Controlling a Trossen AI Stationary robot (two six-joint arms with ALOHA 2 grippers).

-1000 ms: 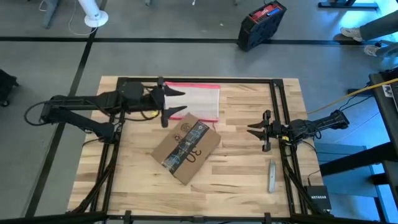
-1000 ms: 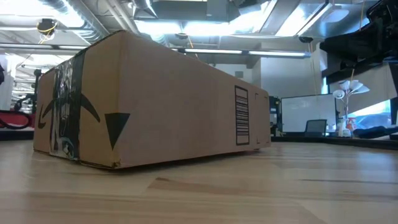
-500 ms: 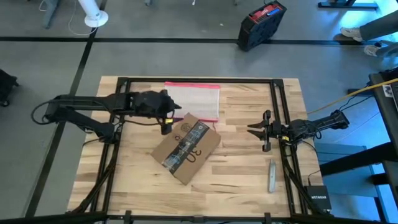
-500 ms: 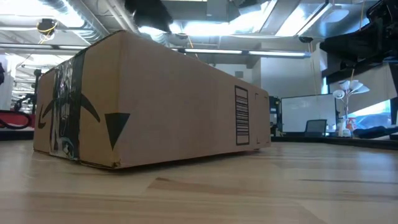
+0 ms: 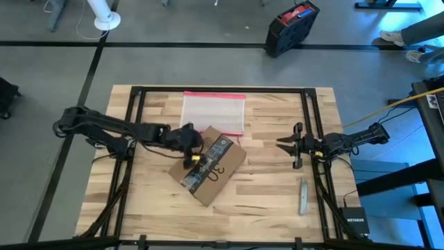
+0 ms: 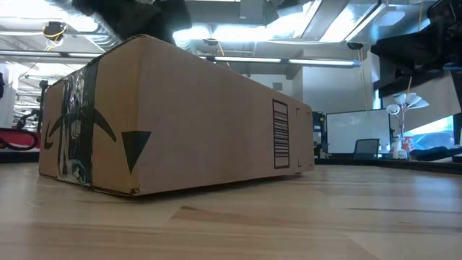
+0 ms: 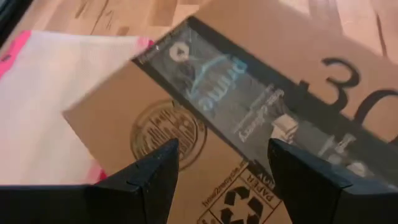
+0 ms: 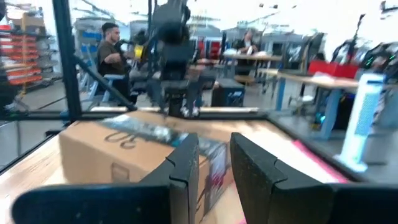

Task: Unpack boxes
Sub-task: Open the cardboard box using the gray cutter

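One brown corrugated cardboard box (image 5: 208, 164) lies flat on the wooden table, near its middle, turned at an angle to the table edges. It is shut: a strip of black printed tape (image 7: 249, 112) runs along the top seam, with a round stamp and a recycling mark printed beside it. A black curved-arrow logo (image 6: 108, 130) shows on one end face and a barcode (image 6: 280, 135) on the long side face; no dents or tears are visible.
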